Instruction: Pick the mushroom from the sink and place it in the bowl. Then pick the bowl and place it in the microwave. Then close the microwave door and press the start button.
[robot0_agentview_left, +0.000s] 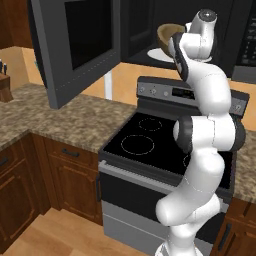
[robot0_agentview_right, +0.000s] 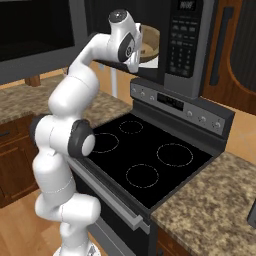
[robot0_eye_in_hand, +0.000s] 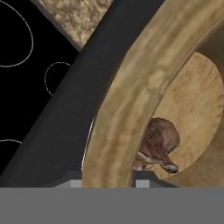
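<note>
The microwave (robot0_agentview_right: 192, 45) fills the upper right of the right base view as a large black box with its control panel facing the camera, and its cavity opens toward the left of that frame. The microwave door (robot0_agentview_left: 75, 45) stands swung wide open, a big dark panel with a darker window taking up the upper left of the left base view. Below, the black stove (robot0_agentview_right: 150, 160) with its four burner rings spreads across the middle of the right base view, set between speckled granite counter (robot0_agentview_left: 55, 117) stretches over brown wooden cabinets (robot0_agentview_left: 70, 180). The white arm rises from the lower right of the left base view and reaches up to the microwave opening at the top of the frame. The wooden bowl (robot0_agentview_left: 169, 36) sits at that opening, just above the white turntable plate (robot0_agentview_left: 159, 54), with the hand right against its near side; whether it rests on the plate or hangs just over it cannot be told. In the hand view the bowl's thick light-brown rim runs diagonally across the centre, and the gripper (robot0_eye_in_hand: 107, 183) at the bottom edge is clamped on that rim, one finger on the outside wall and one on the inside. The mushroom (robot0_eye_in_hand: 159, 144), a small brown lump, lies inside the bowl on its paler floor, close against the inner wall just above the inner finger.
</note>
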